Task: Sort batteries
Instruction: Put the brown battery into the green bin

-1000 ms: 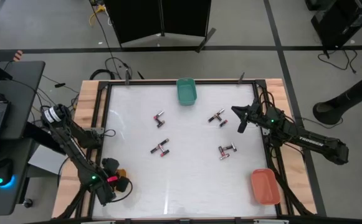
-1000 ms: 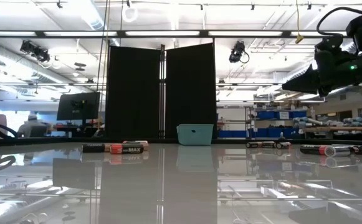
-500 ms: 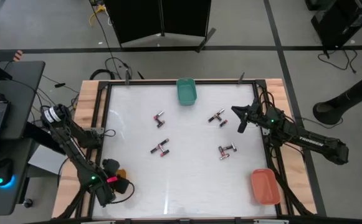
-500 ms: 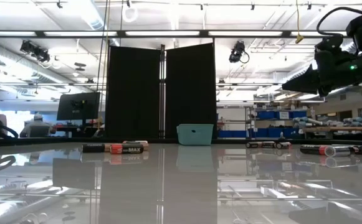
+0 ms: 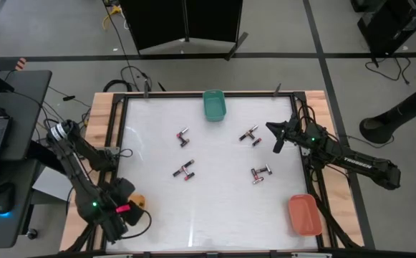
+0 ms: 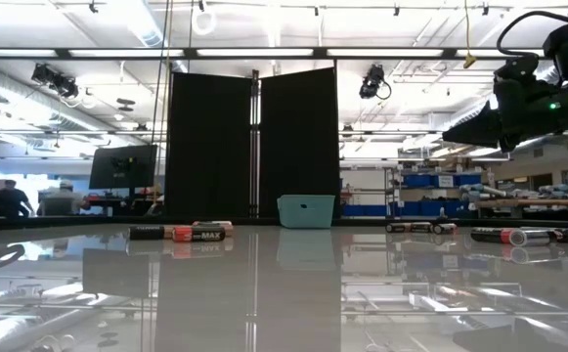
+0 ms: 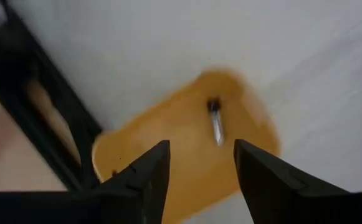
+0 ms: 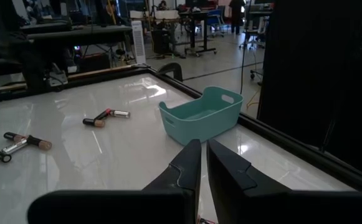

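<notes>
From overhead I saw the left gripper rising at about seven o'clock over the white glossy table, directly above a small yellow plastic tray. Its two dark fingers stood apart, holding nothing. In the left wrist view one slim silvery battery with a dark end lay loose inside that tray, clear of the fingers.

The right gripper hung at about two o'clock, above the surface, its fingers nearly together with only a thin slit between them and nothing in it.

The remaining small cylindrical batteries lay on the table in four loose clusters: one near eleven o'clock, one just left of centre, one toward one o'clock near the right gripper, and one toward three o'clock. A teal plastic bin stood at twelve o'clock by the far edge, and an orange-red tray sat at five o'clock.
</notes>
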You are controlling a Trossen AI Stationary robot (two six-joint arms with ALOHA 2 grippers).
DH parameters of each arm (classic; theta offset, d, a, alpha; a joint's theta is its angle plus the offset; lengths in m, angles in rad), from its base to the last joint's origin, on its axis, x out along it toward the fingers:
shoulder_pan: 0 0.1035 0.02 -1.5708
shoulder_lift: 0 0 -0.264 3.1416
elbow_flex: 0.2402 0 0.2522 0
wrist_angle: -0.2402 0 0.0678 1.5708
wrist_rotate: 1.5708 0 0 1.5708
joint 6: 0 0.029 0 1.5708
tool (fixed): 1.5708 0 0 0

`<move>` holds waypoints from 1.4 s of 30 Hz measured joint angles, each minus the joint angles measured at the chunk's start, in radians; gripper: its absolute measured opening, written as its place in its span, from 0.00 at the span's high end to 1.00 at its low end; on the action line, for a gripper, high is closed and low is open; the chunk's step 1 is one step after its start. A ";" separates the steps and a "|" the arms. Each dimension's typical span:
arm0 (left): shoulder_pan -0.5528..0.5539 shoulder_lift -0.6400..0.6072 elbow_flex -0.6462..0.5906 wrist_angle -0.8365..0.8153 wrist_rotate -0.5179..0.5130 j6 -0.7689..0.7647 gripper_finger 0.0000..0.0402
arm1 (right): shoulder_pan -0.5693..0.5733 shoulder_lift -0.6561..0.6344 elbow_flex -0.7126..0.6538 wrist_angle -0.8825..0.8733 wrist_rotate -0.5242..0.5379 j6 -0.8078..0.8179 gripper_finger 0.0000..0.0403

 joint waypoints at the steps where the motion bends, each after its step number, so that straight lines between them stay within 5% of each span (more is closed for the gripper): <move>1: 0.017 0.000 0.020 -0.024 -0.037 0.029 0.54 | 0.000 0.000 0.000 0.000 0.000 0.000 0.90; 12: 0.379 -0.007 0.046 0.052 -0.229 0.640 0.61 | 0.000 0.000 0.000 0.000 0.000 0.000 0.90; 17: 0.558 -0.008 0.023 0.280 -0.215 1.038 0.66 | 0.000 0.000 0.000 0.000 0.000 0.000 0.90; 21: 0.657 -0.008 -0.037 0.382 -0.165 1.212 0.75 | 0.000 0.000 0.000 0.000 0.000 0.000 0.90; 27: 0.737 -0.023 -0.155 0.519 -0.098 1.300 0.97 | 0.000 0.000 0.000 0.000 0.000 0.000 0.90; 33: 0.798 -0.074 -0.322 0.771 0.055 1.354 0.99 | 0.000 0.000 0.000 0.000 0.000 0.000 0.90; 42: 0.856 -0.096 -0.408 0.856 0.072 1.344 0.97 | 0.000 0.000 0.000 0.000 0.000 0.000 0.90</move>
